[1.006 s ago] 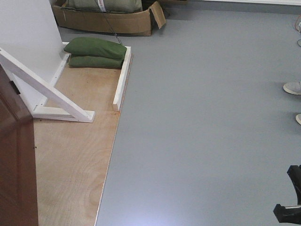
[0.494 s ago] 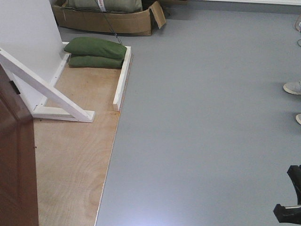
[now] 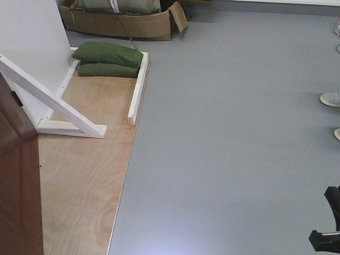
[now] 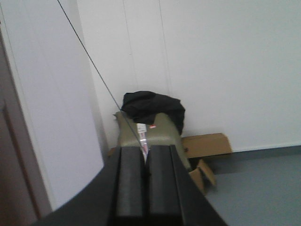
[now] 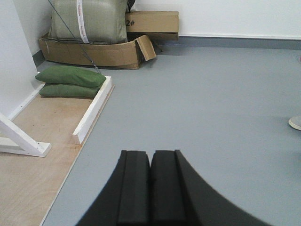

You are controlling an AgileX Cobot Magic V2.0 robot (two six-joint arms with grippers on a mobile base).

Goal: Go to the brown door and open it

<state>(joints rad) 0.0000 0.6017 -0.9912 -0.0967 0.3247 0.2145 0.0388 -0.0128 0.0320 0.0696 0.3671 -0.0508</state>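
The brown door fills the lower left corner of the front view as a glossy reddish-brown panel. Only its edge and part of one face show, and its handle is out of view. A blurred brownish strip at the left edge of the left wrist view may be the same door. My left gripper is shut with nothing in it, pointing at a white wall and a sack in a box. My right gripper is also shut and empty, held over the grey floor.
A white frame with a diagonal brace stands on a plywood base beside the door. Two green sandbags lie against a white rail. A cardboard box sits behind. A person's shoes show at the right edge.
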